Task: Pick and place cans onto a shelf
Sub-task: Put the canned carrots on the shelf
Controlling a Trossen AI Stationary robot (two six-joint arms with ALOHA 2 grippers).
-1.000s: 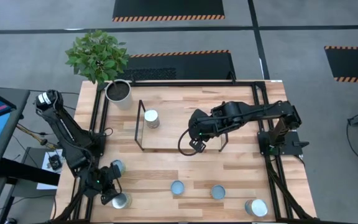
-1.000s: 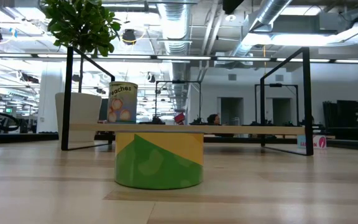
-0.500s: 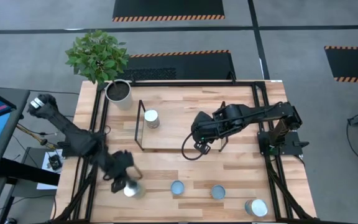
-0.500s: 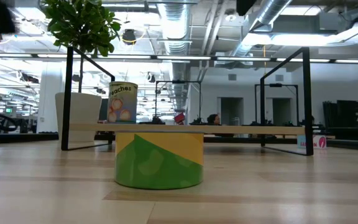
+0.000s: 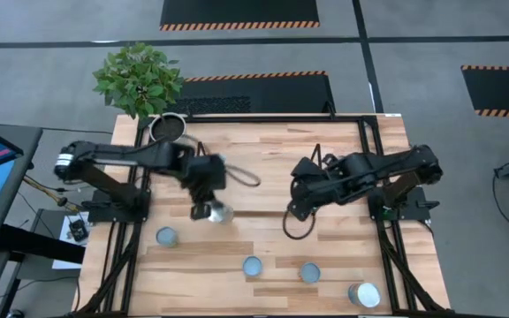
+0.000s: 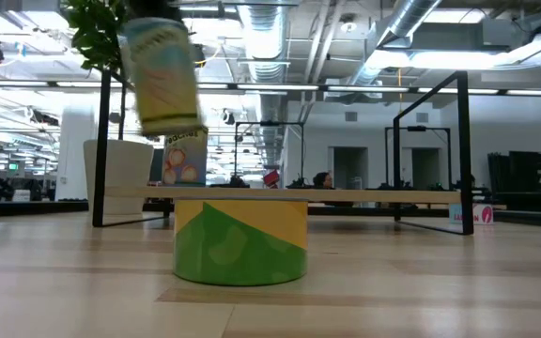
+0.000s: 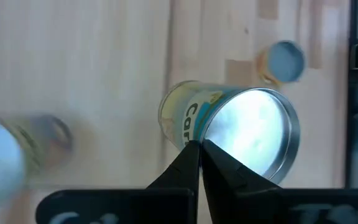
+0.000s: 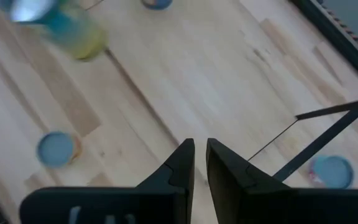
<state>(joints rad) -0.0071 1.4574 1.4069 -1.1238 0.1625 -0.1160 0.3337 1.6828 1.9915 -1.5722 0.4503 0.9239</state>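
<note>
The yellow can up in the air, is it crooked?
Yes. The yellow can hangs tilted above the shelf, pinched only at its shiny rim by the left claw, so it leans. The peaches can on the shelf stands upright.

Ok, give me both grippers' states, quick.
Left gripper: shut on a can, carried over the shelf.
Right gripper: fingers close together, holding nothing, over the shelf.

In the high view, the shelf (image 5: 237, 181) lies mid-table, the plant (image 5: 140, 79) at upper left. Four cans (image 5: 251, 266) sit along the table's lower edge.
</note>
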